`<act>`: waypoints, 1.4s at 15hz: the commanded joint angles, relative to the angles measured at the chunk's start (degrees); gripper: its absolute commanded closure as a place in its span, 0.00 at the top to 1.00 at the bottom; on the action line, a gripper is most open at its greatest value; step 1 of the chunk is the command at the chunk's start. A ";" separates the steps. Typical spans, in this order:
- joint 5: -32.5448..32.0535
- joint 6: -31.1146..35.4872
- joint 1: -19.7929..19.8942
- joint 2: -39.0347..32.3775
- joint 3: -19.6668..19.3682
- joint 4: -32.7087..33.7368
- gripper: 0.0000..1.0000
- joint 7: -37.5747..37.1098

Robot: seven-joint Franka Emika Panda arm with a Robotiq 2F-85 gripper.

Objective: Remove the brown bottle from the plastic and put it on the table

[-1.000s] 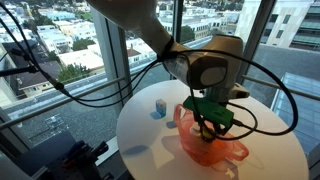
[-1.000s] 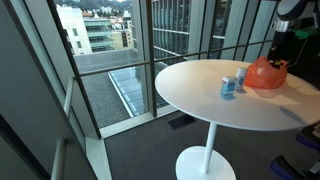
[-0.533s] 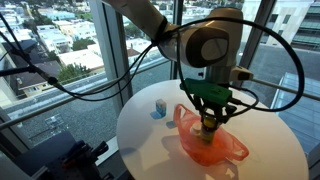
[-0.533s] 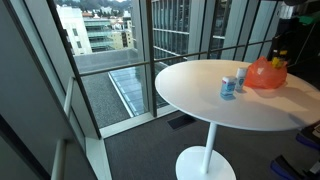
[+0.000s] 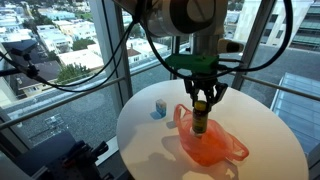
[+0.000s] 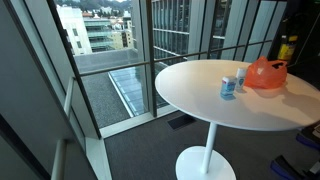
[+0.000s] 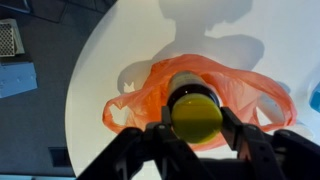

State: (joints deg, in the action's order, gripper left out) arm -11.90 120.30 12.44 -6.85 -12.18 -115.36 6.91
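Note:
My gripper [image 5: 203, 103] is shut on the yellow cap of the brown bottle [image 5: 201, 120] and holds it upright in the air above the orange plastic bag [image 5: 208, 142]. The bag lies crumpled and open on the round white table [image 5: 150, 140]. In the wrist view the yellow cap [image 7: 196, 118] sits between my two black fingers, with the orange bag [image 7: 250, 92] spread on the table below it. In an exterior view the bag [image 6: 266, 74] shows at the table's far edge and the bottle [image 6: 288, 48] hangs above it at the frame's right side.
A small blue and white container [image 5: 159, 108] stands on the table beside the bag; it also shows in an exterior view [image 6: 230, 86]. Glass window walls [image 6: 110, 50] surround the table. Black cables [image 5: 60, 85] hang from the arm.
My gripper has risen with the brown bottle, lifting it out of the orange bag. The bag has stayed on the table.

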 commanded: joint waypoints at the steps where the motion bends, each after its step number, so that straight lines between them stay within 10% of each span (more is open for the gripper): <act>1: -1.26 -3.11 -1.24 5.80 0.68 -3.95 0.28 -1.74; 9: -0.15 -4.33 -2.99 9.97 2.58 -8.57 0.28 -1.36; 10: 0.14 -4.44 -2.91 9.99 2.55 -8.78 0.73 -0.90; 13: -0.31 -4.54 -2.81 10.19 2.49 -9.69 0.94 -1.03; 21: 0.82 -0.92 1.00 9.28 -1.40 -10.63 1.00 -4.62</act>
State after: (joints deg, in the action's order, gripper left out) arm -11.91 116.94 11.56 1.80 -11.80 -125.07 5.07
